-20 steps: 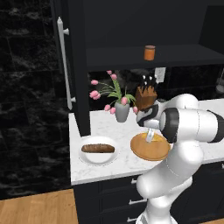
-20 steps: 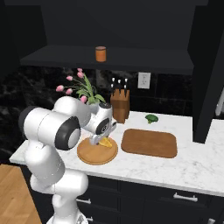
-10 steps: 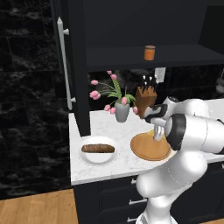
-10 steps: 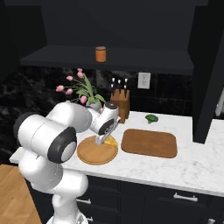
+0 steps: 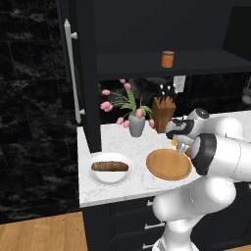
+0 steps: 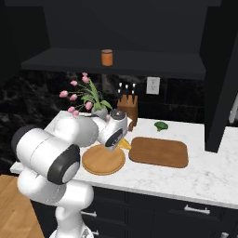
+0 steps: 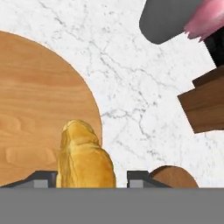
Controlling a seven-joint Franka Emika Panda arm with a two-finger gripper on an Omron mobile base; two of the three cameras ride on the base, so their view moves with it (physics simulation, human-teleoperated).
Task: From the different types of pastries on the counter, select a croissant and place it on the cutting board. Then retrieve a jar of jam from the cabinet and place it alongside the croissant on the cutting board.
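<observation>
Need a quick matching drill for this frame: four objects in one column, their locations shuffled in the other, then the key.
Things:
1. croissant
2. jar of jam
3. dark brown loaf
4. cutting board

Places:
A. on the white plate at the counter's left end
B. between the fingers of the gripper
C. flat on the counter, right of the round wooden plate
D. on the cabinet shelf

Pairs: 1-B, 2-D, 3-A, 4-C
</observation>
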